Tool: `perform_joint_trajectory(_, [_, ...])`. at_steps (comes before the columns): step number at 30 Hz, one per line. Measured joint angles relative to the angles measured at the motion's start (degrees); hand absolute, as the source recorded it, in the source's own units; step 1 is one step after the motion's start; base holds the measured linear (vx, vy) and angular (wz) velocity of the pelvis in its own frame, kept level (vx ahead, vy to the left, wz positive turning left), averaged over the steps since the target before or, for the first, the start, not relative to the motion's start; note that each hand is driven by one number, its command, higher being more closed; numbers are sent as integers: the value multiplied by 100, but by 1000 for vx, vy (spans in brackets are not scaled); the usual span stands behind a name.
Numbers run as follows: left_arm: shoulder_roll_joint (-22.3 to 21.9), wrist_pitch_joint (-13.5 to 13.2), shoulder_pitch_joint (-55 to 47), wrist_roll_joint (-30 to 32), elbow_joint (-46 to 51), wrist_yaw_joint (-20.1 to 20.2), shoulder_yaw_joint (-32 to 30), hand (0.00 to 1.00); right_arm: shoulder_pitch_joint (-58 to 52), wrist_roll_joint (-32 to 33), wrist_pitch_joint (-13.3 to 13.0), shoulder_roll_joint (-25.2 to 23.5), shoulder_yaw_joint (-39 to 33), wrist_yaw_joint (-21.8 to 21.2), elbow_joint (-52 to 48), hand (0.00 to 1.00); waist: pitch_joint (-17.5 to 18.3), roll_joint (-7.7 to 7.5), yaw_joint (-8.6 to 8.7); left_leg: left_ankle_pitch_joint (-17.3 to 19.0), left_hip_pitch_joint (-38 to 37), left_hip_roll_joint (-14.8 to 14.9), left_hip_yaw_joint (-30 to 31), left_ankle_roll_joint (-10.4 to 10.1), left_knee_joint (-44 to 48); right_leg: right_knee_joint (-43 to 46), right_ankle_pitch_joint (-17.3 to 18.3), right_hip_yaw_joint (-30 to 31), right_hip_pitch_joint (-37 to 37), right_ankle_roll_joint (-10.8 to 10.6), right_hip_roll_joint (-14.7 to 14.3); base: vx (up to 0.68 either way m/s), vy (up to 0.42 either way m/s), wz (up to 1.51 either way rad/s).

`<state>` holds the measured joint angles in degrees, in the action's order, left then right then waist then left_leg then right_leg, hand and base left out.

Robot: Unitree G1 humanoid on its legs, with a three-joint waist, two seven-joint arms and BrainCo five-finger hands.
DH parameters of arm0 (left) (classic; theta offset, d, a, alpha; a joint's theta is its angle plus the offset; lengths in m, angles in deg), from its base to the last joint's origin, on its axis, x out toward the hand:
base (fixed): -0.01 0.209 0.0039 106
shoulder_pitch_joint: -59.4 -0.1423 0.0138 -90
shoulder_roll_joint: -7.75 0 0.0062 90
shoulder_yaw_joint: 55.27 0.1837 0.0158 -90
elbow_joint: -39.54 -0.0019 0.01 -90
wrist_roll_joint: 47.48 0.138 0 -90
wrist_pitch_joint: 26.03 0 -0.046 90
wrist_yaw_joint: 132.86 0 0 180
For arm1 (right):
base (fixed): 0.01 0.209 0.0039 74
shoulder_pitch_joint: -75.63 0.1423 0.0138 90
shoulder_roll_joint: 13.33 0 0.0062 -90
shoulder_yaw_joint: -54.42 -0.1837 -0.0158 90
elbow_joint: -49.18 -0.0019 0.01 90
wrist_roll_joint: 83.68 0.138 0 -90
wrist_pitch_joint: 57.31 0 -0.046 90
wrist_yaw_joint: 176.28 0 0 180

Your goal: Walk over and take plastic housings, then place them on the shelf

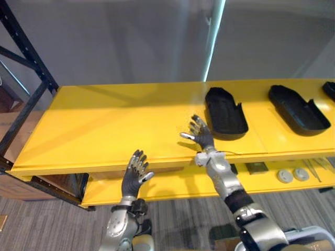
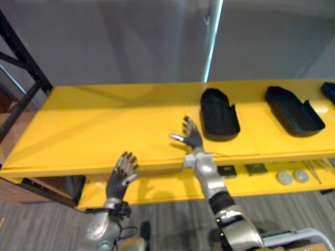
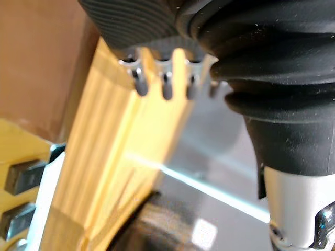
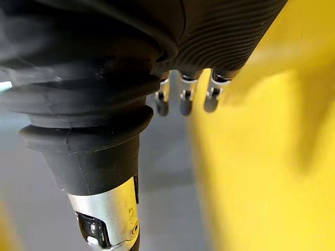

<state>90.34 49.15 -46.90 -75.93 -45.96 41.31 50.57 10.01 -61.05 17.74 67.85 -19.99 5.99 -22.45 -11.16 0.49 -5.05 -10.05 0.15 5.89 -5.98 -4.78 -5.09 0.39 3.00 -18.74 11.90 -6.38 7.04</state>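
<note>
Two black plastic housings lie on the yellow top shelf (image 1: 120,125): one housing (image 1: 225,112) near the middle, a second housing (image 1: 298,110) further right, and the edge of a third (image 1: 329,89) at the far right. My right hand (image 1: 200,133) hovers over the shelf's front part, just left of the nearer housing, fingers spread and holding nothing. My left hand (image 1: 136,172) is raised in front of the shelf's front edge, fingers straight and bare. In the right wrist view the fingers (image 4: 183,99) point along the yellow surface.
A lower yellow shelf (image 1: 172,185) carries small parts: two round silver discs (image 1: 293,175) and small dark square pieces (image 1: 256,167). A black steel upright and braces (image 1: 29,78) frame the rack's left end. A grey wall stands behind; grey carpet lies below.
</note>
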Motion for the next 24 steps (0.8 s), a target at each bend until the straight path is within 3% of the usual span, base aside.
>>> perform_joint_trajectory(6, [-9, 0, -192, 19, 71, -16, -325, 0, -751, -510, -203, 246, -475, 173, -2452, 0, 3, -13, 180, 15, 27, 0, -156, 19, -1, 24, 25, 165, -158, 30, 29, -8, 8, -11])
perform_joint_trajectory(7, [-8, 0, -213, 18, 148, -22, -375, 0, -945, -562, -189, 316, -647, 202, -2700, 100, 6, -19, 241, 15, 49, 0, -182, 20, -1, 33, 31, 185, -197, 27, 34, -21, 15, -17])
perform_joint_trajectory(13, [-5, -30, -371, -1, 342, -76, -416, 0, -2311, -596, 316, 629, -1131, 39, -3479, 100, 8, -18, 601, 31, 57, 35, -464, 31, 0, 127, 20, 494, -444, 15, 20, -2, 1, -24])
perform_joint_trajectory(16, [-6, -232, -373, -16, 342, -73, -338, 0, -2561, -357, 419, 656, -1002, -174, -3484, 100, 12, -3, 614, 57, 54, 73, -570, -3, 1, 166, 22, 607, -536, 17, 6, 4, -12, -18])
perform_joint_trajectory(21, [6, -294, -357, -24, 342, -168, -177, 0, -2545, -316, 435, 684, -461, -268, -3317, 100, 16, 26, 604, 61, 93, 46, -569, 1, 3, 197, 25, 610, -583, 19, 32, 2, -1, -1])
perform_joint_trajectory(24, [2, -294, -357, -22, 342, -287, -21, 0, -2445, -319, 610, 668, -201, -227, -2830, 100, 16, 38, 596, 54, 94, 29, -563, 10, 3, 206, 26, 602, -583, 18, 58, 0, 0, 0])
